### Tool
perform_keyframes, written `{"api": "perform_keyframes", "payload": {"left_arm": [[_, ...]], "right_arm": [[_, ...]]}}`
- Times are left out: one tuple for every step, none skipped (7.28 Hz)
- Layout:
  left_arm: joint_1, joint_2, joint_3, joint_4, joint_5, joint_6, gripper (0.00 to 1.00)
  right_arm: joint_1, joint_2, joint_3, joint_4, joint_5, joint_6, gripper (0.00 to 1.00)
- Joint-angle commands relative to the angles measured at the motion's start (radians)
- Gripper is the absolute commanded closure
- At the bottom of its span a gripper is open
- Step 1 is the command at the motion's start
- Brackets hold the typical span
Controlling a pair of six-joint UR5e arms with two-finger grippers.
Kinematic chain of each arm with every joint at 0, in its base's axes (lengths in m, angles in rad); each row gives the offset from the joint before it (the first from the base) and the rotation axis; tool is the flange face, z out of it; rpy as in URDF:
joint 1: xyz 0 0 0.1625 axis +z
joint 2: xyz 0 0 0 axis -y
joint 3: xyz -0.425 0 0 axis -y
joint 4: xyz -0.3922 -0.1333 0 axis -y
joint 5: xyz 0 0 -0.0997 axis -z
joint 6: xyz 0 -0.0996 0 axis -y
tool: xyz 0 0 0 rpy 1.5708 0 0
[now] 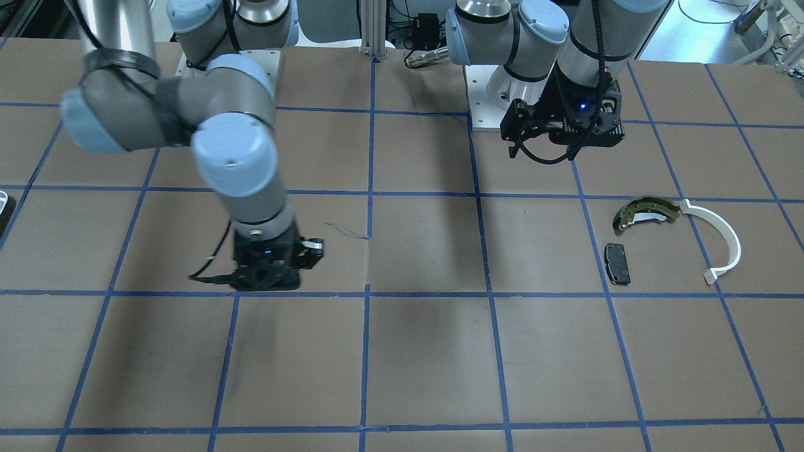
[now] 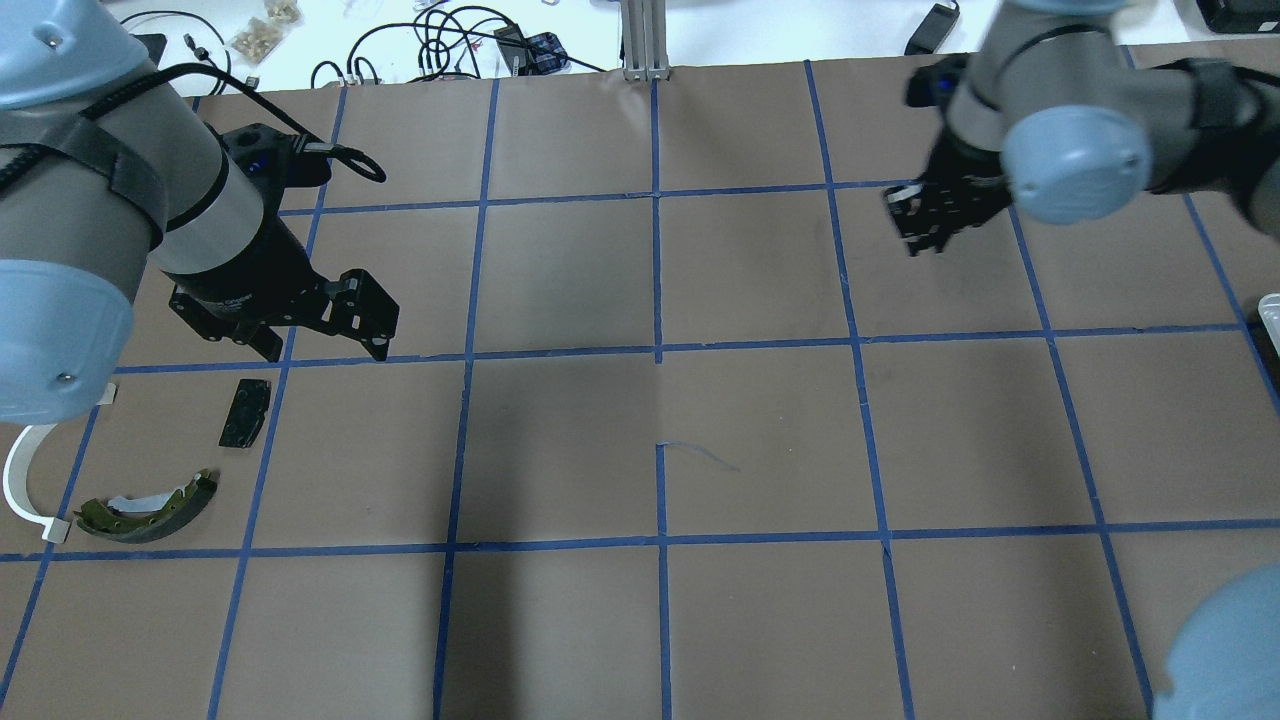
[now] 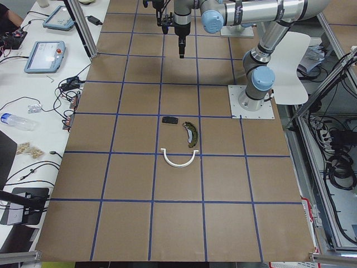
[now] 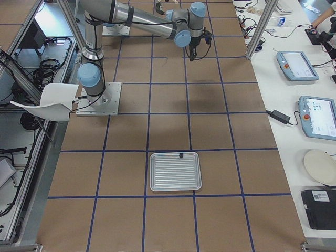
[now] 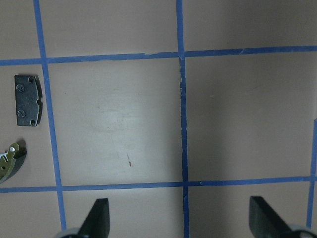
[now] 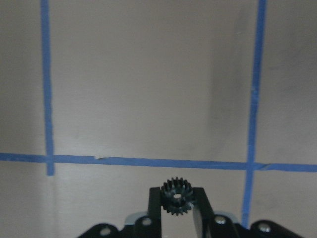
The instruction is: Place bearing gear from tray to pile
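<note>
Brown paper with a grid of blue tape (image 2: 657,270) covers the worktop (image 2: 760,430). On the robot's left side lies the pile: a white arc (image 2: 18,480) at the outside and a curved olive-gold brake shoe (image 2: 150,512), with one end of the arc just beside the end of the shoe. A small black pad (image 2: 245,413) lies flat near them but apart from both. The left end effector (image 2: 326,345) hangs over the worktop near this pad, and its two fingers stand wide apart with nothing between them. In the left wrist view, only bare paper and tape show between the fingertips. Further to the right, well apart from the pile, the right end effector (image 6: 177,204) is above the worktop and points down. Its fingers are narrow and clamp the bearing gear (image 6: 177,196), a small dark toothed wheel with a hole in the middle, which is off the paper. At the far right stands the tray (image 4: 176,173), pale at the rim and ribbed inside, well apart from both arms. A small dark thing (image 4: 180,155) sits at its far edge, too small to tell what it is.
</note>
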Motion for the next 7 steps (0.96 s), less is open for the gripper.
{"api": "perform_keyframes", "payload": {"left_arm": [[-0.003,0.0,0.007,0.0,0.001,-0.012,0.0],[-0.002,-0.002,-0.001,0.0,0.0,-0.012,0.0],[-0.002,-0.02,0.004,0.004,-0.008,-0.014,0.0],[0.001,-0.031,-0.001,0.024,-0.002,-0.003,0.0],[0.007,-0.034,-0.001,0.026,0.003,0.0,0.0],[0.007,-0.038,-0.001,0.029,0.001,0.001,0.0],[0.009,-0.046,-0.007,0.03,0.0,0.003,0.0]], "right_arm": [[0.215,0.105,-0.005,-0.106,0.005,0.121,0.89],[0.269,0.141,0.002,-0.149,0.007,0.118,0.88],[0.303,0.167,0.007,-0.155,0.005,0.115,0.75],[0.302,0.176,0.007,-0.178,0.004,0.085,0.4],[0.291,0.169,0.008,-0.19,-0.007,0.049,0.0],[0.215,0.137,0.004,-0.171,0.002,-0.001,0.0],[0.094,0.077,0.005,-0.107,0.049,-0.009,0.0]]}}
